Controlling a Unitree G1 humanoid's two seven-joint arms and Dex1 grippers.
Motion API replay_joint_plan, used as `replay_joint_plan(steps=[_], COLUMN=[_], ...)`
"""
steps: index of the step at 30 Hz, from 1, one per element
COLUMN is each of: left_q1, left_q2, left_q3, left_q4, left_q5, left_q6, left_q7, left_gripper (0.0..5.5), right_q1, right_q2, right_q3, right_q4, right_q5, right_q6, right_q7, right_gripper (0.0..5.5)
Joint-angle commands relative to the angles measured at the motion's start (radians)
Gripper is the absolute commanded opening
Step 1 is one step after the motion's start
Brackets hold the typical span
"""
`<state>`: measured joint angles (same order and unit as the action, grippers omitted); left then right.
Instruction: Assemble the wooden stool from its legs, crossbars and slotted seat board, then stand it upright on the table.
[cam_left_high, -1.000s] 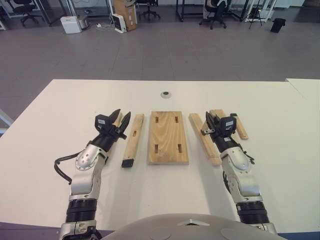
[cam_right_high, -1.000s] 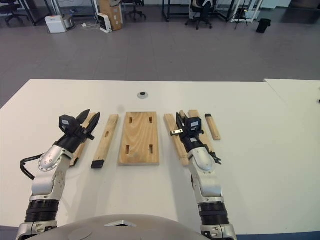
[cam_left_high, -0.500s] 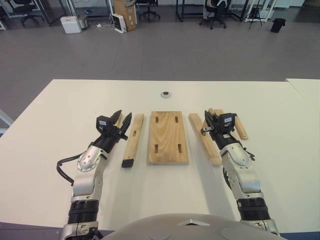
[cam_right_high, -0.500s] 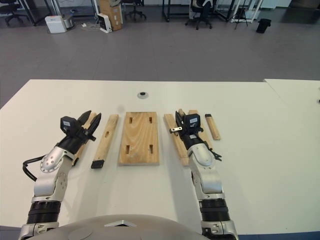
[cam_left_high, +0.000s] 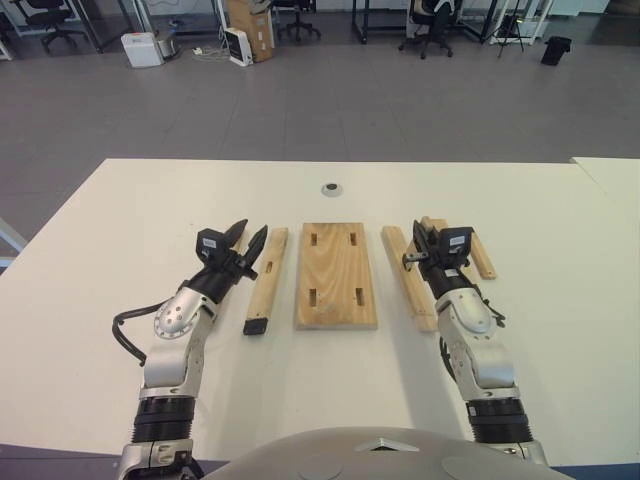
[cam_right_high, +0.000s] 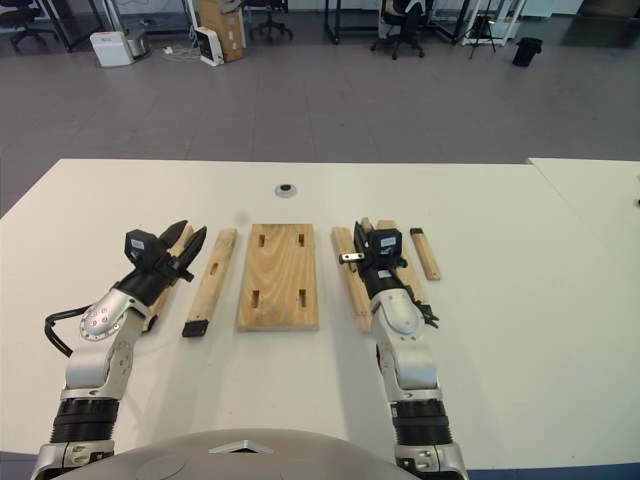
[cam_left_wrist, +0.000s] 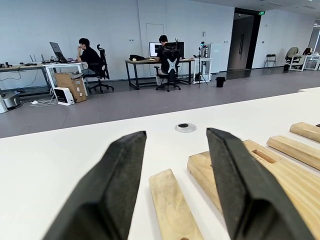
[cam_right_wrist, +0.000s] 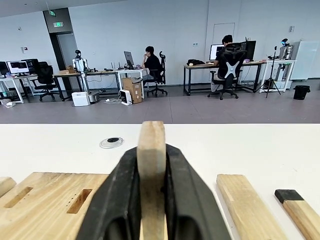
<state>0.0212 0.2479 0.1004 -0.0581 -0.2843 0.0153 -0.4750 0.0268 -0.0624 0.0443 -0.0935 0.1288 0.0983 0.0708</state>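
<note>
My left gripper (cam_left_high: 250, 229) hovers low over the left part of the table (cam_left_high: 120, 220), its 2 fingers (cam_left_wrist: 112, 195) spread wide. A plain bar (cam_left_wrist: 170, 210) lies flat under it and shows in the gap between them; I cannot tell whether they touch it. Just right of the bar lies a slotted leg (cam_left_high: 266, 278), running near to far, with a black cap (cam_left_high: 254, 326) on its near end.

The seat board (cam_left_high: 336, 275) lies flat in the middle of the table, between my 2 arms, with its 4 slots facing up. It touches none of the other parts.

My right gripper (cam_left_high: 424, 236) is on the right side, pinching a thin strip (cam_right_wrist: 151, 135). The strip stands on edge between the fingers, and its far end pokes out past the fingertips. I cannot tell whether it rests on the table.

Between this gripper and the seat board lies a long leg (cam_left_high: 405, 275), flat and angled slightly left toward its far end. Just right of the gripper lies a plain piece (cam_right_wrist: 245, 200). Farther right lies a capped piece (cam_right_high: 426, 255), shorter than the long leg, with its black end pointing far.

A round grommet (cam_left_high: 331, 189) sits in the table beyond the seat board. The thin strip is joined to the long leg; all the other wooden parts are separate, none joined to another.
</note>
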Motion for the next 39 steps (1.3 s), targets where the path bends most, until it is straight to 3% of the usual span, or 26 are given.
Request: replay_joint_plan(steps=[1, 18, 23, 27, 39], left_q1=[-0.018, 0.045, 0.049, 0.057, 0.034], left_q2=[0.007, -0.130, -0.150, -0.144, -0.126], left_q3=[0.013, 0.085, 0.068, 0.075, 0.080], left_q4=[-0.001, -0.033, -0.037, -0.037, -0.038], left_q5=[-0.013, -0.061, -0.049, -0.050, -0.054], left_q6=[0.011, -0.052, -0.059, -0.061, -0.075], left_q7=[0.004, 0.155, 0.168, 0.171, 0.160], left_gripper=[2.19, 2.19, 2.19, 2.19, 2.19], right_q1=[0.126, 0.007, -0.012, -0.014, 0.079], right_q2=[-0.012, -0.065, -0.031, 0.034, 0.074], right_q3=[-0.001, -0.016, -0.046, -0.121, -0.088], right_q4=[0.130, 0.195, 0.214, 0.198, 0.107], right_q5=[-0.049, -0.094, -0.052, 0.089, 0.107], right_q6=[0.102, 0.085, 0.105, 0.257, 0.301], right_q7=[-0.035, -0.030, -0.033, -0.031, -0.040], right_gripper=[0.42, 0.42, 0.42, 0.42, 0.42])
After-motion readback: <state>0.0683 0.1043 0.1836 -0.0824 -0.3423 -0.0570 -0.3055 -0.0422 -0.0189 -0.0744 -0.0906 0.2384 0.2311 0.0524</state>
